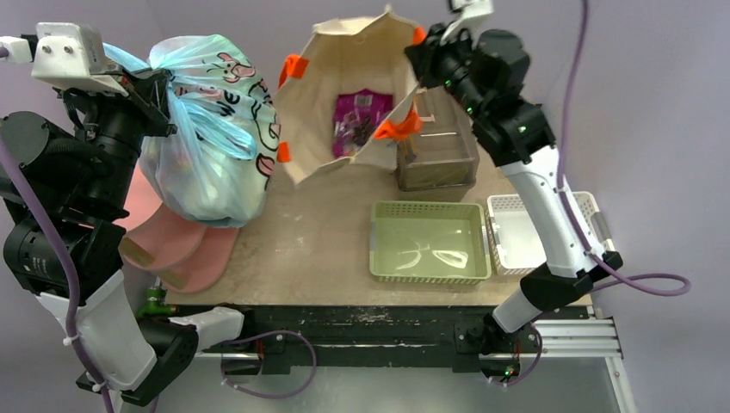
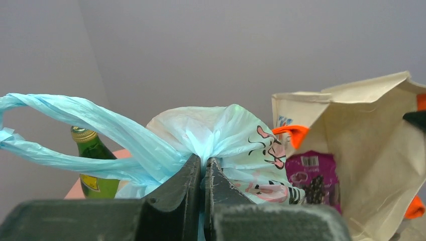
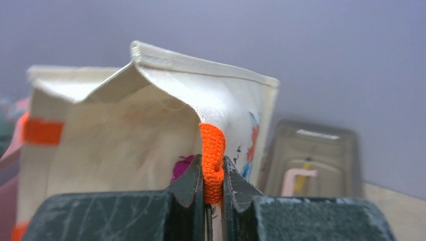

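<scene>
A knotted light-blue plastic bag (image 1: 211,129) (image 2: 221,135) with cartoon prints hangs at the left, and my left gripper (image 1: 162,86) (image 2: 203,163) is shut on its gathered neck. A green bottle (image 2: 93,160) shows behind the bag's loop handles. A cream canvas tote (image 1: 353,86) (image 3: 125,125) with orange handles stands open at the back middle, a purple snack packet (image 1: 361,116) (image 2: 311,178) inside. My right gripper (image 1: 422,43) (image 3: 213,165) is shut on the orange handle (image 3: 212,150) at the tote's right rim, holding it up.
A clear brown bin (image 1: 437,146) (image 3: 311,155) stands right of the tote. In front sit a green basket (image 1: 428,243) and a white basket (image 1: 516,237). A pink object (image 1: 176,241) lies under the plastic bag at the table's left edge.
</scene>
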Available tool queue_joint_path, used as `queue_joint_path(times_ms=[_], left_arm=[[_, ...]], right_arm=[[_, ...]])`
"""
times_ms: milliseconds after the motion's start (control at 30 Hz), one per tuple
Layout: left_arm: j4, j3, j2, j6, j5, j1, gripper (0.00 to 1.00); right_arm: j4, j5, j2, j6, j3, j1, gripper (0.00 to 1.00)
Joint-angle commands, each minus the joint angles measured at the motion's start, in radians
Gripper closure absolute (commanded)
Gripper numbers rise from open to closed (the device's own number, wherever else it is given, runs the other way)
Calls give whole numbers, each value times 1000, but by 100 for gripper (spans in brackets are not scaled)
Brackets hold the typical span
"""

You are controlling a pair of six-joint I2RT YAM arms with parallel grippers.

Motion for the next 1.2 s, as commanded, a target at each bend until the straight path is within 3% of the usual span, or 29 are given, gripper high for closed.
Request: queue_joint_path(times_ms=[0, 100, 200, 367, 633, 833, 933, 1067, 1167], left_arm=[[237, -4, -15, -31, 97, 5, 100], [229, -39, -4, -47, 163, 5, 100], [227, -102, -2, -59, 232, 5, 100], [224, -202, -6, -59, 298, 3, 100], [233, -419, -29, -10, 413, -15, 100], [273, -669, -79, 45, 451, -18, 100], [295, -791, -109, 56, 446, -18, 100], [297, -896, -135, 99, 443, -18, 100], [283, -937, -141, 110, 445, -18, 100]], right_arm=[[286, 101, -44, -5, 214, -129, 100], [342, 122, -33, -25, 281, -159, 100], [458, 221, -34, -149, 252, -185, 100], [576, 310, 8, -160, 250, -406, 100], [616, 249, 81, -136, 216, -669, 100], [624, 225, 155, -132, 146, -744, 100], [656, 211, 163, -135, 28, -752, 100], [681, 235, 181, -146, -121, -760, 100], [630, 228, 215, -98, -95, -767, 100]])
